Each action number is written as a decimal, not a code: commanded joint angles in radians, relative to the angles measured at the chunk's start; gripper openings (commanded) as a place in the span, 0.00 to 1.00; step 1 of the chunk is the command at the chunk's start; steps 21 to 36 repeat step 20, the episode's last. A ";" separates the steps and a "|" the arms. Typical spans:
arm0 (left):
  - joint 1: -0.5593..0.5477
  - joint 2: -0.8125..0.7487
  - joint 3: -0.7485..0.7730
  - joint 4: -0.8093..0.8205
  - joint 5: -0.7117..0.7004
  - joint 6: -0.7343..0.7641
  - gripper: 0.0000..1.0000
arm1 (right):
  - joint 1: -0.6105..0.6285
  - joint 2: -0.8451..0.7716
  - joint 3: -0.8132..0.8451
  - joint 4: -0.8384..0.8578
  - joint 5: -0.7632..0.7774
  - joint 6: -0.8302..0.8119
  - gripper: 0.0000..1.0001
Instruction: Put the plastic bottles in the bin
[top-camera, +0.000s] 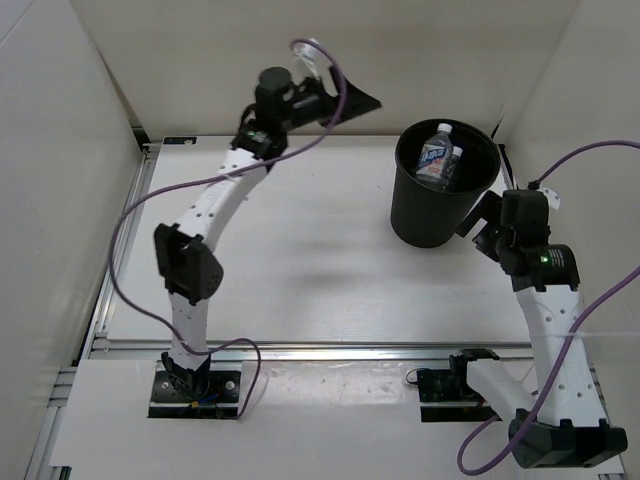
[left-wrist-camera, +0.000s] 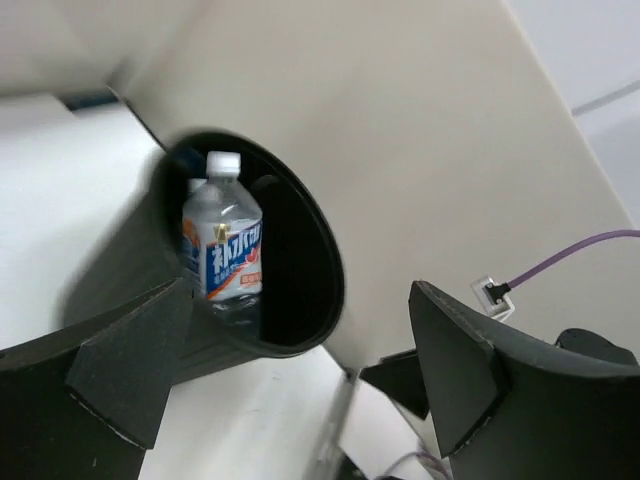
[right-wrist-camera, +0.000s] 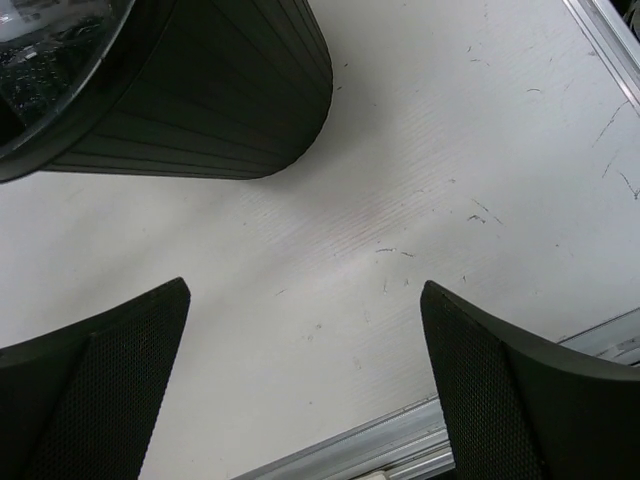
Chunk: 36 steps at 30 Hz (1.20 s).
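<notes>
The bin (top-camera: 440, 205) stands upright at the back right of the table. Inside it stands a clear bottle with a blue label (top-camera: 435, 156) and a white cap, and a second clear bottle (top-camera: 456, 165) leans beside it. No bottle shows on the table, and the green one is hidden. My left gripper (top-camera: 358, 100) is open and empty, raised high at the back, left of the bin. Its wrist view looks into the bin (left-wrist-camera: 318, 262) at the blue-labelled bottle (left-wrist-camera: 226, 250). My right gripper (top-camera: 476, 222) is open and empty, raised beside the bin's right side (right-wrist-camera: 210, 100).
White walls close in the table at the back and both sides. An aluminium rail (top-camera: 330, 347) runs along the near edge and also shows in the right wrist view (right-wrist-camera: 400, 440). Purple cables (top-camera: 130, 215) loop off both arms. A white connector (left-wrist-camera: 493, 295) sits on the right arm.
</notes>
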 joint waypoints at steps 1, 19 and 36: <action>0.066 -0.183 -0.153 -0.105 0.005 0.119 1.00 | -0.004 0.047 0.091 -0.013 0.032 0.003 1.00; 0.175 -1.070 -1.283 -0.292 -1.489 0.420 1.00 | -0.004 0.186 0.312 -0.069 0.052 0.026 1.00; 0.186 -1.080 -1.321 -0.292 -1.566 0.419 1.00 | -0.004 0.186 0.312 -0.069 0.052 0.035 1.00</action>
